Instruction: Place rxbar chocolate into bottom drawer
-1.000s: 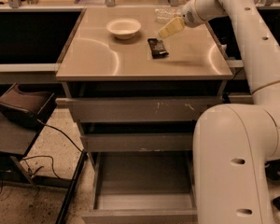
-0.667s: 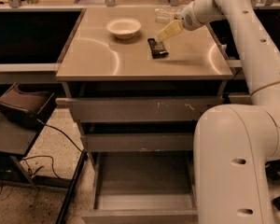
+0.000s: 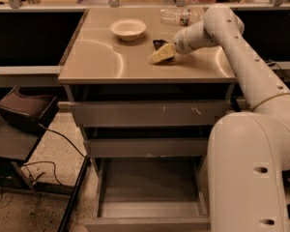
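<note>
The rxbar chocolate (image 3: 159, 43) is a small dark bar lying on the grey tabletop (image 3: 101, 57), right of the white bowl. Only its far end shows; the rest is hidden behind my gripper. My gripper (image 3: 162, 54) is down at the tabletop, right over the near part of the bar, with the white arm reaching in from the right. The bottom drawer (image 3: 150, 211) is pulled out below the table and its tray looks empty. The two shallower drawers above it are closed.
A white bowl (image 3: 128, 29) stands at the back middle of the tabletop. A clear plastic bottle (image 3: 178, 16) lies at the back right. A dark seat with cables (image 3: 25, 111) stands left of the cabinet. My white base (image 3: 251, 173) fills the right foreground beside the open drawer.
My gripper has come down and moved left and toward the front, from above the bar's right side to the tabletop over the bar. The bar is now mostly covered.
</note>
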Motion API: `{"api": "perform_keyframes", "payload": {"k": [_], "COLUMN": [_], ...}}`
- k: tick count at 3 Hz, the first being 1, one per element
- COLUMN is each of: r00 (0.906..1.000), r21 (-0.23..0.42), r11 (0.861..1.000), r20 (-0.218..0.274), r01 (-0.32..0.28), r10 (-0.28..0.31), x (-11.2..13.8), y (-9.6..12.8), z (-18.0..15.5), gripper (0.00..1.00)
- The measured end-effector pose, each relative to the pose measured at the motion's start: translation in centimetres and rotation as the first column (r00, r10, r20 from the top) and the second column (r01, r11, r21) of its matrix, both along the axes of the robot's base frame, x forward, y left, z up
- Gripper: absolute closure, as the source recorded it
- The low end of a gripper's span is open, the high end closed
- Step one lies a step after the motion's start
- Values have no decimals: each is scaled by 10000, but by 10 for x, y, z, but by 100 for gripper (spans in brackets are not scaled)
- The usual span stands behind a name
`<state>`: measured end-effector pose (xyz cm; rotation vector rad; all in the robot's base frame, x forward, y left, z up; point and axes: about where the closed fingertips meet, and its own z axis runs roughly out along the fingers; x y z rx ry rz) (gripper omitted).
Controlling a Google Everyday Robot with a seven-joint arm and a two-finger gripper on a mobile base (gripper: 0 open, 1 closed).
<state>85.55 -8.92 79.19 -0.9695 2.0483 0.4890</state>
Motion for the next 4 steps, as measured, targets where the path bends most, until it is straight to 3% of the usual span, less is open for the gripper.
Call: {"api": "perform_keyframes", "payload": {"k": [1,4], "r00": [10000,10000], "r21": [34,34], "r11": [10000,10000], "r20": [-12,-13], "r01": [-57,-58], "r10": [57,58], "x": [-1,-1], "y": [3,3], "z": [2,2], "gripper": [0,66]}}
